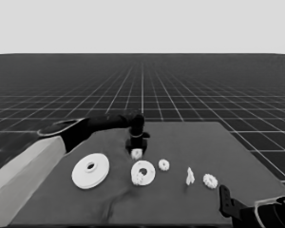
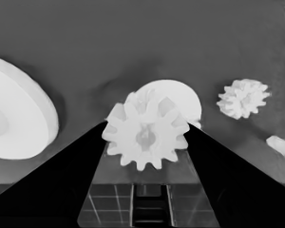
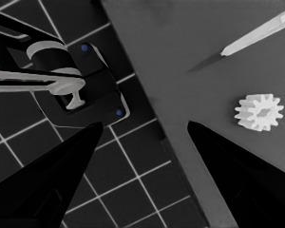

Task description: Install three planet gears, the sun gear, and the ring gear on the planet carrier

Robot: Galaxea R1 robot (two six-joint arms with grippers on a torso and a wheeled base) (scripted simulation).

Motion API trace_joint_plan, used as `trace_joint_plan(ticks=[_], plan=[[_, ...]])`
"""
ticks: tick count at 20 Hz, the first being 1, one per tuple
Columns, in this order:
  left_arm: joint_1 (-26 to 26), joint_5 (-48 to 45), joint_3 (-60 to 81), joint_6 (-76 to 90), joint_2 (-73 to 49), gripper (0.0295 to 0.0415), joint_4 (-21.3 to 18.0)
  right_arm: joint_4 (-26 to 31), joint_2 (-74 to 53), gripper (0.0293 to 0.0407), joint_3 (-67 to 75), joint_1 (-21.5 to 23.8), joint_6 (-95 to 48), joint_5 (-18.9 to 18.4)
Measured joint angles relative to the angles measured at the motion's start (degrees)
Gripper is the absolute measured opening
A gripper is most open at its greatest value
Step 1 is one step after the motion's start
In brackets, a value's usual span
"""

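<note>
Left tool (image 2: 145,137) around one of four gears (image 2: 146,137)

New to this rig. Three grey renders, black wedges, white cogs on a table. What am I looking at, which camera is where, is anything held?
It is a simulated robot with two arms at a dark table. The head view looks down across the table; each of the other two comes from a camera on one wrist, and the black wedges are that gripper's own fingers.

The left gripper reaches over the middle of the table, its fingers shut on a small white toothed gear. Just in front lies the smaller white round part with a hole, a gear already on it. The larger white round part lies to its left.

A loose gear, a thin white piece and another gear lie to the right.

The right gripper waits open at the near right corner, holding nothing.
</note>
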Motion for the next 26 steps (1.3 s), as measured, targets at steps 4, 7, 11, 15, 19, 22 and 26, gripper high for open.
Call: trace_joint_plan(ticks=[4,7,11,15,19,22,26], plan=[[0.0,-0.2,-4.8,1.9,2.8,0.0312,-0.2,0.0,0.0,0.0385,0.0,0.0,0.0,0.0],[3.0,-1.8,-7.5,3.3,3.8,0.0312,2.8,0.0,0.0,0.0385,0.0,0.0,0.0,0.0],[7.6,-4.3,-12.1,5.8,5.4,0.0312,6.3,0.0,0.0,0.0385,0.0,0.0,0.0,0.0],[8.0,-4.6,-12.8,6.1,5.6,0.0312,6.7,0.0,0.0,0.0385,0.0,0.0,0.0,0.0],[8.1,-4.7,-12.8,6.2,5.6,0.0381,6.7,0.0,0.0,0.0385,0.0,0.0,0.0,0.0],[8.1,-4.7,-12.8,6.2,5.6,0.0384,6.7,0.0,0.0,0.0385,0.0,0.0,0.0,0.0],[8.1,-4.7,-12.8,6.2,5.6,0.0385,6.7,0.0,0.0,0.0385,0.0,0.0,0.0,0.0]])
